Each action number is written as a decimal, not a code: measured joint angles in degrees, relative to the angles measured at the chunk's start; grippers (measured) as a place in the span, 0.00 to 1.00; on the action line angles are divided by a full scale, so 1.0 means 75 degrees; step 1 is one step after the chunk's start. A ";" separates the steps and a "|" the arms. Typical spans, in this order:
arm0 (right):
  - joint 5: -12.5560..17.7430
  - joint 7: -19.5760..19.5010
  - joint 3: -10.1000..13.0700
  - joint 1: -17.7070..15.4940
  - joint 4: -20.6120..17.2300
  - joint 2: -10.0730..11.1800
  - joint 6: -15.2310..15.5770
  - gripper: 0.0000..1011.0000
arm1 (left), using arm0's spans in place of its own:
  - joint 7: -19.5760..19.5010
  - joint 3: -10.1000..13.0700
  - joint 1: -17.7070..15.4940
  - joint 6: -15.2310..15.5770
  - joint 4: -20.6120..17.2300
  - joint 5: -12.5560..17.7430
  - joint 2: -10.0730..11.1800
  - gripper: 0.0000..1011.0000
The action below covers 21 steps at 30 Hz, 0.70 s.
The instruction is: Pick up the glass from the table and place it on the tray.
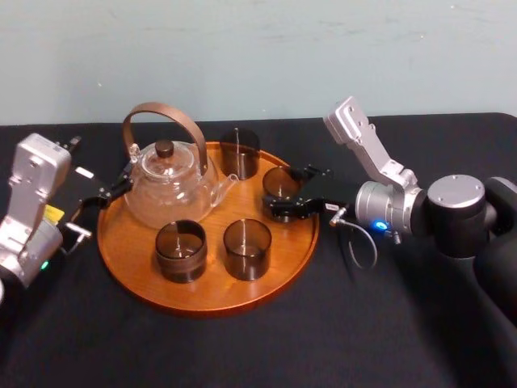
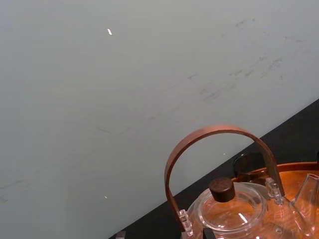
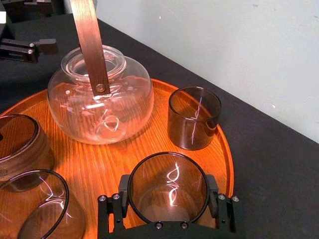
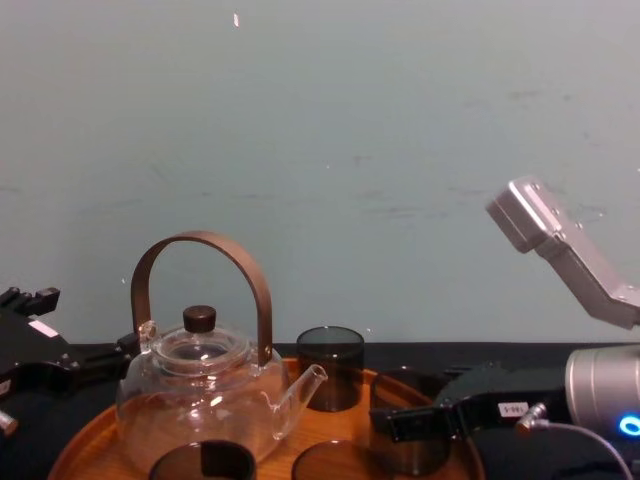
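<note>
Now, the right gripper (image 1: 292, 192) is reaching in from the right over the edge of the tray (image 1: 210, 289), and its fingers (image 3: 222, 209) are clamped on a smoky glass (image 3: 168, 188), one on each side of it. That glass stands upright over the right-hand part of the tray, its base down at the wood. The right wrist view looks straight into its open mouth.

Around it on the tray, the clear glass teapot (image 1: 170, 187) with the brown hoop handle sits left of centre. Another dark glass (image 1: 240, 152) stands at the far rim, just behind the held one. Two more are at the front, one on the left (image 1: 180, 250) and one on the right (image 1: 247, 248), close together but apart. The tray itself lies flat on the black counter (image 1: 242, 352).

Over on the left, the left gripper (image 1: 113, 190) is raised at the tray's left rim, just beside the teapot, holding nothing. It is open.
</note>
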 joint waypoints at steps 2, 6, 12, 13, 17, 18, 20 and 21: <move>-0.0036 -0.0013 -0.0010 0.0001 0.0000 -0.0005 -0.0013 0.90 | 0.0000 0.0000 0.0000 0.0000 0.0000 0.0000 0.0000 0.99; -0.0036 -0.0015 -0.0010 0.0001 0.0000 -0.0005 -0.0013 0.90 | 0.0000 0.0000 0.0000 0.0000 0.0000 0.0000 0.0000 0.99; -0.0029 -0.0018 -0.0007 0.0001 0.0001 -0.0003 -0.0012 0.90 | 0.0000 0.0000 0.0000 0.0000 0.0000 0.0000 0.0000 0.99; -0.0025 -0.0019 -0.0006 0.0001 0.0001 -0.0002 -0.0010 0.90 | 0.0000 0.0000 0.0000 0.0000 0.0000 0.0000 0.0000 0.99; -0.0017 -0.0019 -0.0002 0.0000 0.0000 0.0000 -0.0008 0.90 | 0.0000 0.0000 0.0000 0.0000 0.0001 0.0000 0.0000 0.99; -0.0016 -0.0019 -0.0002 0.0000 0.0000 0.0000 -0.0007 0.90 | 0.0000 0.0000 0.0000 0.0000 0.0001 0.0000 0.0000 0.99; -0.0013 -0.0019 0.0000 -0.0001 -0.0001 0.0002 -0.0006 0.90 | 0.0000 0.0000 0.0001 0.0000 0.0000 0.0000 0.0000 0.99; -0.0012 -0.0020 0.0001 -0.0001 -0.0002 0.0002 -0.0006 0.90 | 0.0000 0.0000 0.0001 0.0000 0.0000 0.0000 0.0000 0.99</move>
